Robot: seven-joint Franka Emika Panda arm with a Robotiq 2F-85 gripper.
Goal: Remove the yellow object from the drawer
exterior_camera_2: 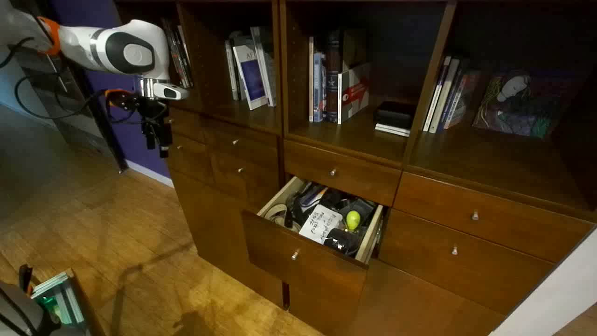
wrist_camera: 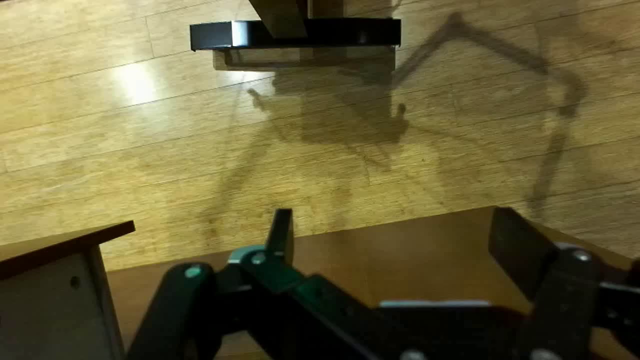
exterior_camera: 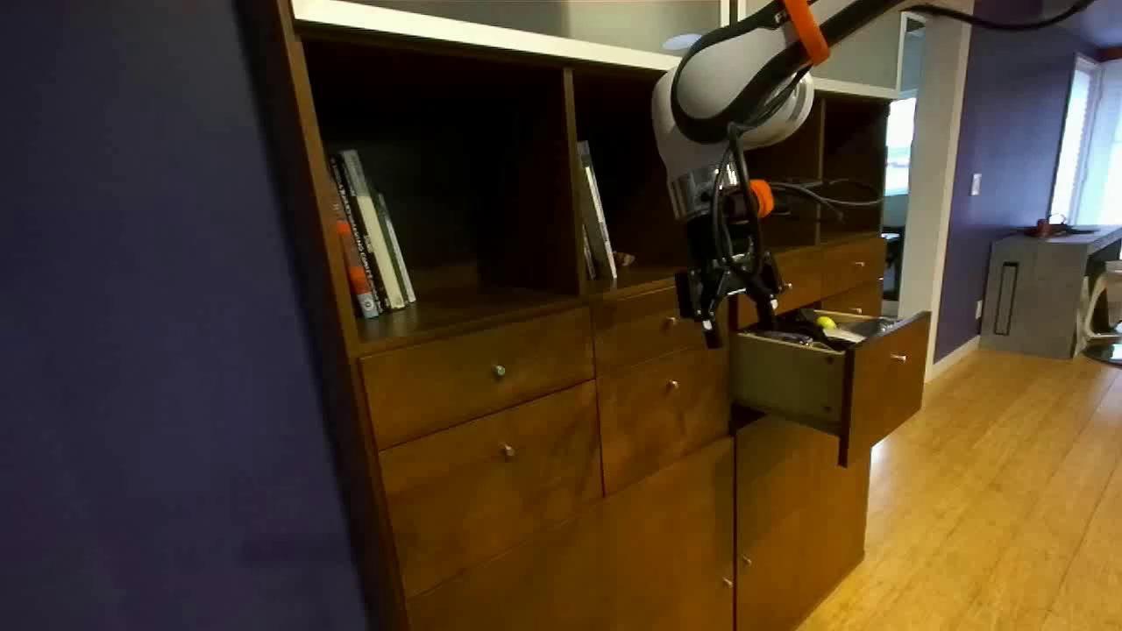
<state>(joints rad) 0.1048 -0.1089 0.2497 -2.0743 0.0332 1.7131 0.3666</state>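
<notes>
This looks like a furnished room in a home, though a small office would fit too. A dark wooden cabinet (exterior_camera: pixel 578 543) shows in both exterior views, its small-knobbed drawers (exterior_camera_2: pixel 494 212) set below 4 open cubbies (exterior_camera_2: pixel 517 163). Books (exterior_camera_2: pixel 319 88) lean there, and the end cubby also holds a decorative piece (exterior_camera_2: pixel 513 88) with a pale face. The open drawer (exterior_camera_2: pixel 275 245) is crammed with odds and ends (exterior_camera_2: pixel 311 197), among them a handwritten card (exterior_camera_2: pixel 321 223). Plank flooring (exterior_camera: pixel 1008 491) runs below, and beyond the cabinet stand a purple wall (exterior_camera: pixel 1008 105) with a light switch (exterior_camera: pixel 976 184) and white baseboard (exterior_camera: pixel 955 358), and a grey desk (exterior_camera: pixel 1039 294) near a bright window (exterior_camera: pixel 1071 149).
</notes>
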